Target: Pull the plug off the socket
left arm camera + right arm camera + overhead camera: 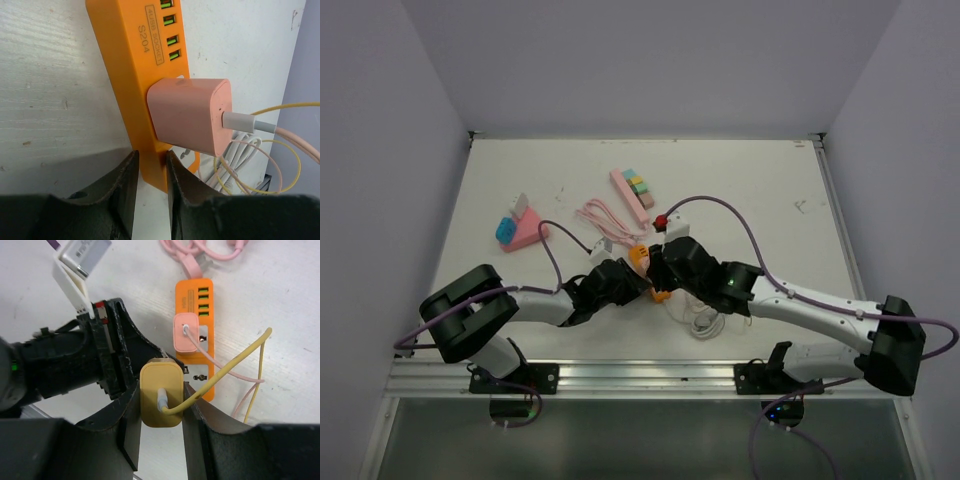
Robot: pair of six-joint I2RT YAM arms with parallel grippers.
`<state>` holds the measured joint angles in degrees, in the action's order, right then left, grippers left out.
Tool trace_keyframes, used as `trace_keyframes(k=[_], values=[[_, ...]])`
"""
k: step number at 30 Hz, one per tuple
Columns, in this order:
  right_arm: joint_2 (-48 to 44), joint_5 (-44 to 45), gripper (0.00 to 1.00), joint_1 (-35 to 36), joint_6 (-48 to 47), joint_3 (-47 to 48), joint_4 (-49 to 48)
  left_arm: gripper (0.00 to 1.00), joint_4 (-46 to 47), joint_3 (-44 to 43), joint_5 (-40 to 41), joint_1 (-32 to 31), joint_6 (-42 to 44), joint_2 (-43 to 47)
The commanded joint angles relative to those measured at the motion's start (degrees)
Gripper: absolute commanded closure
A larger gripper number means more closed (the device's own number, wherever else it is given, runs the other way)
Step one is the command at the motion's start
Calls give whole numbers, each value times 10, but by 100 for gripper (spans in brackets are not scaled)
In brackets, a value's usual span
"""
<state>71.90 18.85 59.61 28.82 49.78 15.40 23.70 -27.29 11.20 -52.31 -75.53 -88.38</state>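
Plug and claw are together: the yellow plug is pinched in the right gripper, just beside the end of the orange power strip; whether its pins are out, I cannot tell. The left gripper clamps that strip's end. A pink charger sits plugged into it, on the white table.

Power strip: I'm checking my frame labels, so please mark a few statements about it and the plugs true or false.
1. The pink plug sits in the strip. True.
2. The right pincer holds the pink plug. False: it holds the yellow plug.
3. The left pincer clamps the strip's end. True.
4. The strip's USB ports are blue. False: they are green.
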Motion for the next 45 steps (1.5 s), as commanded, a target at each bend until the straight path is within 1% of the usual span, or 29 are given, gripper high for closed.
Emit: trace_keyframes(k=[1, 4, 5, 7, 10, 11, 12, 14, 16, 17, 20, 21, 26, 32, 36, 38, 39, 42, 45], values=[[-64, 56, 100, 2, -17, 51, 67, 69, -117, 12, 29, -4, 18, -29], [-106, 85, 100, 1, -36, 66, 109, 69, -118, 12, 29, -4, 19, -26], [-116, 113, 100, 1, -45, 71, 119, 69, -119, 12, 29, -4, 20, -26], [-147, 140, 100, -1, -56, 80, 140, 69, -120, 12, 29, -4, 20, -26], [-175, 201, 100, -8, -88, 91, 150, 68, -119, 12, 28, -4, 20, -28], [-189, 218, 100, -12, -111, 94, 150, 68, -118, 12, 29, -4, 20, -29], [-192, 257, 100, -22, -122, 100, 148, 68, -118, 11, 27, -4, 20, -29], [-197, 281, 100, -43, -157, 110, 146, 68, -117, 11, 26, -4, 21, -29], [-196, 280, 100, -96, -177, 124, 132, 68, -117, 12, 26, -3, 21, -29], [-195, 281, 100, -135, -191, 126, 113, 68, -117, 13, 25, -4, 21, -29], [-186, 288, 100, -190, -209, 141, 84, 68, -117, 13, 27, -4, 22, -28], [-175, 285, 100, -223, -214, 150, 69, 68, -119, 13, 26, -4, 22, -28], [-114, 257, 100, -303, -250, 268, 39, 68, -118, 15, 26, -4, 21, -25], [-37, 252, 100, -350, -284, 411, -33, 68, -116, 15, 25, -3, 24, -26], [-4, 241, 100, -359, -328, 495, -97, 68, -115, 16, 23, -3, 26, -26], [4, 240, 100, -360, -350, 508, -129, 68, -113, 16, 24, -3, 27, -28], [7, 238, 100, -361, -359, 512, -172, 68, -113, 15, 23, -3, 28, -28], [21, 241, 100, -367, -395, 523, -258, 68, -111, 14, 22, -3, 30, -29], [61, 213, 100, -369, -422, 594, -229, 68, -112, 13, 22, -3, 33, -31]])
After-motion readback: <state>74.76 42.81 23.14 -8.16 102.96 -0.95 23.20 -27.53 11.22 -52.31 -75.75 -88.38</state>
